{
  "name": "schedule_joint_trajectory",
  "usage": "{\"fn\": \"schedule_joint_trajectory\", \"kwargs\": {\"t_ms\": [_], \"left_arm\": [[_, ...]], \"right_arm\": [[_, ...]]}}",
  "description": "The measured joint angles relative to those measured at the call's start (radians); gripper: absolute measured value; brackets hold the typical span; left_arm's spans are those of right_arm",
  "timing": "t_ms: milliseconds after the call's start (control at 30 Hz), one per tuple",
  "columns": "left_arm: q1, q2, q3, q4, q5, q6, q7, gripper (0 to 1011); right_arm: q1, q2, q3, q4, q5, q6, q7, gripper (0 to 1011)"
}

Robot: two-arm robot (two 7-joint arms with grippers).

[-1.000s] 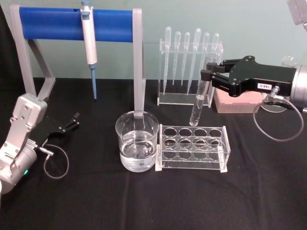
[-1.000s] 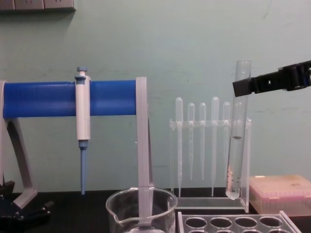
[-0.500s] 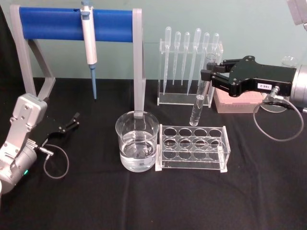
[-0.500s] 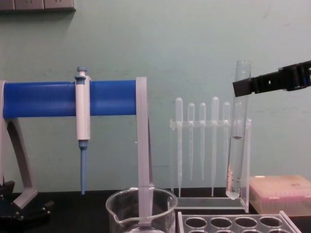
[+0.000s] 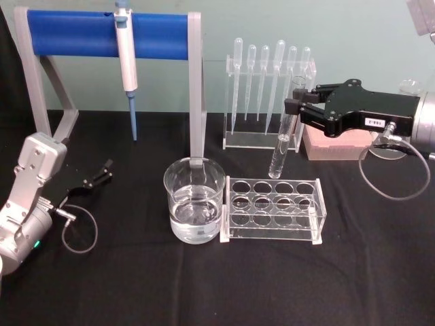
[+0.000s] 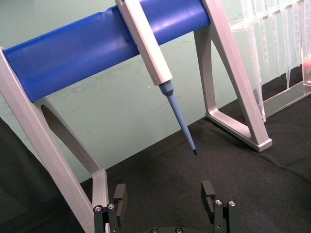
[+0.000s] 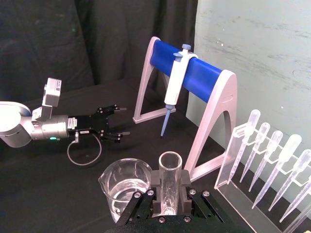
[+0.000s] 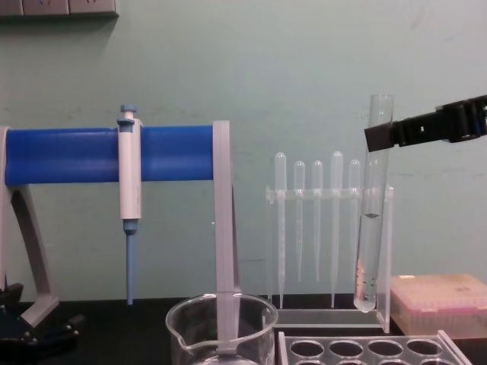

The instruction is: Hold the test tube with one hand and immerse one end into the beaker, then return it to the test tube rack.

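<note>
The test tube hangs nearly upright in the air, gripped near its open rim by my right gripper, which is shut on it. Its round bottom hovers over the back row of the clear rack. In the chest view the test tube hangs from the right gripper well above table level. The beaker, part full of water, stands left of the rack, apart from the tube. The right wrist view shows the test tube between the jaws, with the beaker beyond. My left gripper rests open at the table's left.
A blue-barred stand holds a white pipettor at the back left. A clear stand of plastic pipettes is behind the rack, and a pink box sits under the right gripper. The left gripper faces the stand.
</note>
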Motion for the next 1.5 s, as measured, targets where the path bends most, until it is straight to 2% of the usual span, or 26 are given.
{"fn": "schedule_joint_trajectory", "kwargs": {"t_ms": [1500], "left_arm": [[0.000, 0.000, 0.000, 0.000, 0.000, 0.000, 0.000, 1000]], "right_arm": [[0.000, 0.000, 0.000, 0.000, 0.000, 0.000, 0.000, 222]]}}
